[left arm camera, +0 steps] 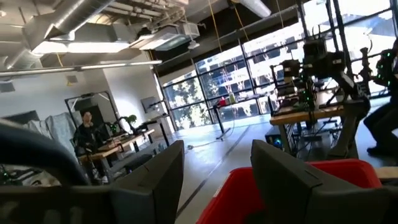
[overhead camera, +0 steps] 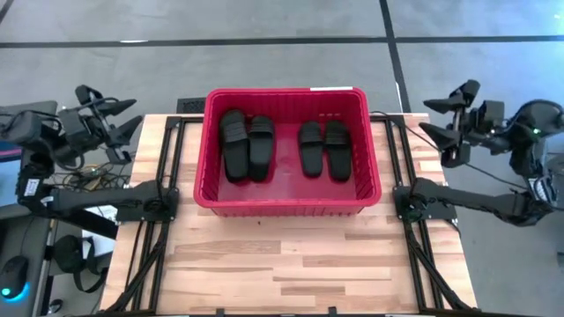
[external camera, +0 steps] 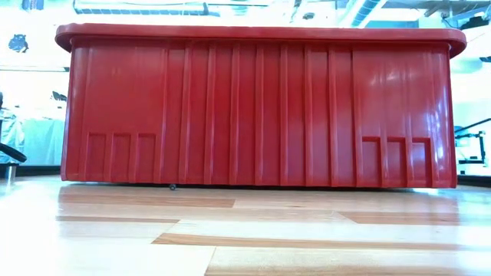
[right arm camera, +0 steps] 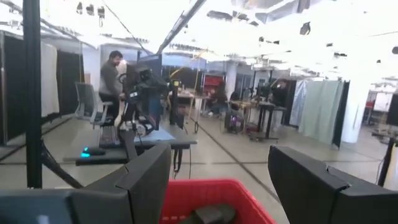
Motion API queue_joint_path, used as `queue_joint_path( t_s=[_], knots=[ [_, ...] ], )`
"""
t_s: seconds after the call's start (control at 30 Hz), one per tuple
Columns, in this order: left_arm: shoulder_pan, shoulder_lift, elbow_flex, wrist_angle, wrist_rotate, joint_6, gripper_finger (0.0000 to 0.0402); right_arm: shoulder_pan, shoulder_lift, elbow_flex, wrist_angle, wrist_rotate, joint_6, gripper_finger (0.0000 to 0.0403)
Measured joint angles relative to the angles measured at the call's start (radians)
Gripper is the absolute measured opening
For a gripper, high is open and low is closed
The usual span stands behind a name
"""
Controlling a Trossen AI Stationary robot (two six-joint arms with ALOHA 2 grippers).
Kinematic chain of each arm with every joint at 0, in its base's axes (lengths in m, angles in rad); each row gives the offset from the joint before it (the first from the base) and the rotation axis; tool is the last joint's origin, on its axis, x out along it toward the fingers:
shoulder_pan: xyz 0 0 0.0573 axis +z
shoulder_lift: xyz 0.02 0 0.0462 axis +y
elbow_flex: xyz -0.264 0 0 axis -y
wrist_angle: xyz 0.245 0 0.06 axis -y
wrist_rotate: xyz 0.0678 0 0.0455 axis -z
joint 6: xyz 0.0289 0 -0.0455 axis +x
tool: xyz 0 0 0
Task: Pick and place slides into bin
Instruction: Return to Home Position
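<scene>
- The wood table (overhead camera: 291, 264) stretched in front of the bin (overhead camera: 286, 210), whose ribbed red wall filled the low view.
- Inside the bin, four slides (overhead camera: 235, 145) showed in two pairs, soles down. One pair lay toward the bin's left wall, the other just right of its middle. Whether more lay beneath them could not be told.
- No slide lay on the table outside the bin, so the placing looked done.
- The slides looked light, bendy and matte rather than slick. The wide strap, or the sole pinched across its edges, seemed the likeliest hold.
- The left gripper (overhead camera: 126, 117) hung off the bin's far left corner, well apart from it, jaws part open and holding nothing.
- The right gripper (overhead camera: 438, 116) hung off the bin's far right corner, also well apart, jaws likewise part open and empty.
- Beyond the bin, a person (right arm camera: 111, 78) stood at a bench in the room.
</scene>
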Motion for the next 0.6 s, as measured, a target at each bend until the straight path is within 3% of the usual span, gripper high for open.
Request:
queue_joint_path(
  t_s=[0.17,0.33,0.6],
  knots=[
    [0.0,-0.074,-0.092,0.016,0.004,-0.031,0.0176,0.0,-0.097,-0.145,0.102,0.004,0.01,0.0256],
    [0.0,-0.151,-0.198,0.067,0.005,-0.054,0.0176,0.0,-0.182,-0.307,0.172,0.105,0.066,0.0256],
    [0.0,-0.288,-0.359,0.132,0.013,-0.126,0.0176,0.013,-0.307,-0.47,0.264,0.099,0.15,0.0256]
  ],
)
